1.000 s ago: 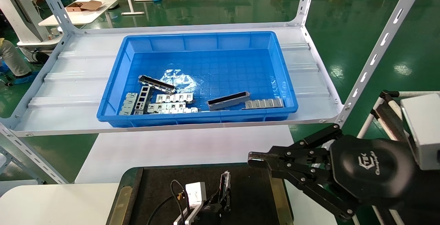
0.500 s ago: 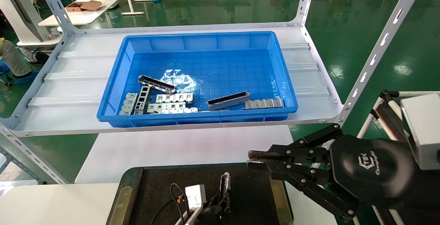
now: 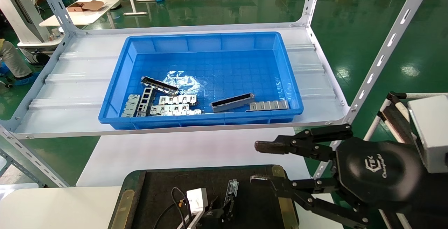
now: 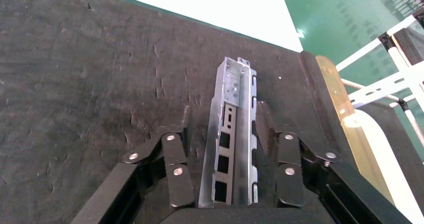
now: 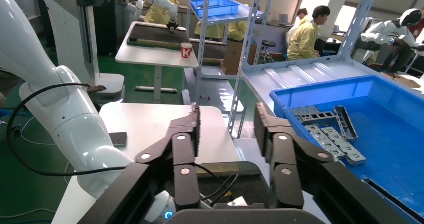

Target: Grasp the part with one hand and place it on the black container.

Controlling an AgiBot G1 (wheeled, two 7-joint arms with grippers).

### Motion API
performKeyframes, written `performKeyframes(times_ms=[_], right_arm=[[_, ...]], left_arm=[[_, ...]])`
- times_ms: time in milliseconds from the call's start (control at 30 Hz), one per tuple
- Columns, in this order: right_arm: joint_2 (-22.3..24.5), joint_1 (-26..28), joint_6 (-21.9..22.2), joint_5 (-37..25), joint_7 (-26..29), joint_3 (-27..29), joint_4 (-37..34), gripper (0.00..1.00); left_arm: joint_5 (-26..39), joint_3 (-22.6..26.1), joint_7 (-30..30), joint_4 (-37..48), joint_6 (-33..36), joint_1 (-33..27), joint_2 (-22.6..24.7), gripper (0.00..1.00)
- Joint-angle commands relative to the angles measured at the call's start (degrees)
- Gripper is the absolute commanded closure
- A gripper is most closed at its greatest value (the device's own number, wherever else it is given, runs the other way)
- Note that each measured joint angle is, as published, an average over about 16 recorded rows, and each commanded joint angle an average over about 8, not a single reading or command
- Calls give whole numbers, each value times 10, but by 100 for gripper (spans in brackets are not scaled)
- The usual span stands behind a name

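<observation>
Low at six o'clock in my head view, my left gripper [image 3: 229,201] hangs over the wide, flat, matte black rectangular container [image 3: 161,183] with olive-brass side strips. Between its fingers [image 4: 180,171] lies the slim silver-grey metal trough part [image 4: 232,139] with raised rims and small rectangular cut-outs. From the wrist I see the fingers spread, one on each side of the part with a narrow gap at both, so neither pad presses it. The part rests flat on the black surface, its far end pointing toward twelve o'clock.

Off at four o'clock, my right gripper [image 3: 260,162], the black one with the white logo, hovers beside the container's right brass strip with its fingers [image 5: 187,134] slightly apart and nothing between them.

Up at twelve o'clock, on the white shelf [image 3: 70,82], sits the deep blue plastic bin [image 3: 210,43], holding two similar trough bars [image 3: 231,102] and several flat silver slotted plates [image 3: 175,104]. The container lies on the white worktop [image 3: 52,204].
</observation>
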Motion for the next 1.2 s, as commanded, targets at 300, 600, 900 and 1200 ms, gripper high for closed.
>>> performKeyframes(times_ms=[300, 600, 900, 1200], right_arm=[[0, 0, 0, 0, 0, 0, 0, 0], [0, 0, 0, 0, 0, -1, 0, 0], [0, 0, 0, 1, 0, -1, 0, 0], [0, 0, 0, 1, -1, -1, 0, 0]], left_arm=[[34, 10, -8, -17, 27, -12, -26, 0], [100, 8, -11, -91, 117, -16, -116, 0], [173, -23, 1, -149, 221, -22, -211, 0], [194, -90, 36, -155, 351, -23, -291, 0]])
